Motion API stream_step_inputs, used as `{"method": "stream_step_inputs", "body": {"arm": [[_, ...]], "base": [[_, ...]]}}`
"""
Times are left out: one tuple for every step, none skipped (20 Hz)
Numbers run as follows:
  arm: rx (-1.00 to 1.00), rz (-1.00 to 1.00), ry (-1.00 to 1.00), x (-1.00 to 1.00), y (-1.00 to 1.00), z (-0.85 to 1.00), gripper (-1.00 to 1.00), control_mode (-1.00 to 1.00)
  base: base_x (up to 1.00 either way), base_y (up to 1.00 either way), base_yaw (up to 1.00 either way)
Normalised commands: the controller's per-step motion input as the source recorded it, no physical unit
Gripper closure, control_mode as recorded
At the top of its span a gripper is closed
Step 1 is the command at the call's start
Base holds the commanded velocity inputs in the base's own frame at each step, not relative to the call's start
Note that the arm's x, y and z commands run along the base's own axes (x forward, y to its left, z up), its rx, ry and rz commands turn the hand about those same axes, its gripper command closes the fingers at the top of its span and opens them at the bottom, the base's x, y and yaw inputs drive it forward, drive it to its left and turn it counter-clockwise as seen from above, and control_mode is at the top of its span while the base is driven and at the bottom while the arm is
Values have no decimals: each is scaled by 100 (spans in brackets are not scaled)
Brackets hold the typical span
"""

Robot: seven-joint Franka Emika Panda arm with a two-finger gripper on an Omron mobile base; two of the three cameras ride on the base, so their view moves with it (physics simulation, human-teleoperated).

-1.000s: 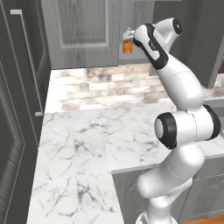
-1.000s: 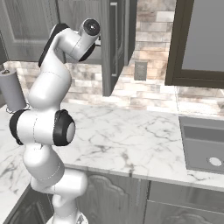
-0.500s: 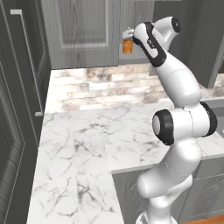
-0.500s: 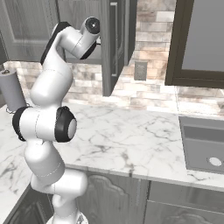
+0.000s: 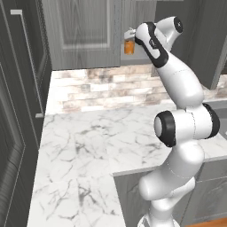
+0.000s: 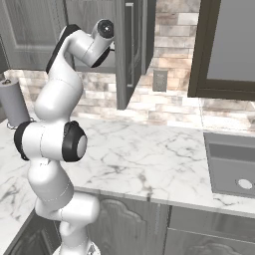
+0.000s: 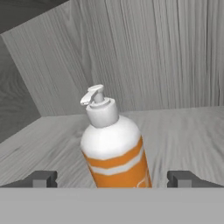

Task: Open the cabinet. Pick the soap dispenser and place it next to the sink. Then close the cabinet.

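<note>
The soap dispenser (image 7: 114, 148), an orange bottle with a white pump top, stands upright on the cabinet's grey shelf (image 7: 188, 131). My gripper (image 7: 112, 179) is open, with one fingertip on each side of the bottle's lower body and a gap to each. From the left base view the soap dispenser (image 5: 129, 47) sits high in the cabinet (image 5: 84, 31), right at the end of my raised hand (image 5: 144, 35). The cabinet door (image 6: 128, 50) is swung open and hides my hand's tip. The sink (image 6: 234, 164) lies at the far right of the counter.
A white marble counter (image 5: 88, 146) runs below the cabinet, with a stone-tile backsplash (image 5: 102, 88). A dark tall cabinet with a silver bar handle (image 5: 29, 57) stands at the left. A grey paper-towel roll (image 6: 12, 102) stands by the wall. A dark-framed panel (image 6: 224, 50) hangs above the sink.
My hand has edged a little further into the cabinet towards the soap dispenser. The jaws stay open and the bottle has not moved.
</note>
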Motion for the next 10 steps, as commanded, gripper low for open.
{"method": "stream_step_inputs", "body": {"arm": [[0, 0, 0, 0, 0, -9, -100, -100], [0, 0, 0, 0, 0, -13, -100, -100], [0, 0, 0, 0, 0, -18, -100, -100], [0, 0, 0, 0, 0, -20, -100, -100], [0, 0, 0, 0, 0, -21, -100, -100], [0, 0, 0, 0, 0, -21, -100, -100], [0, 0, 0, 1, 0, -21, -100, -100], [0, 0, 0, 2, 0, -17, -100, -100], [0, 0, 0, 0, 0, -14, -100, -100], [0, 0, 0, 3, 0, -12, -100, -100]], "base": [[0, 0, 0], [0, 0, 0], [0, 0, 0], [0, 0, 0], [0, 0, 0], [0, 0, 0], [0, 0, 0], [0, 0, 0], [0, 0, 0], [0, 0, 0]]}}
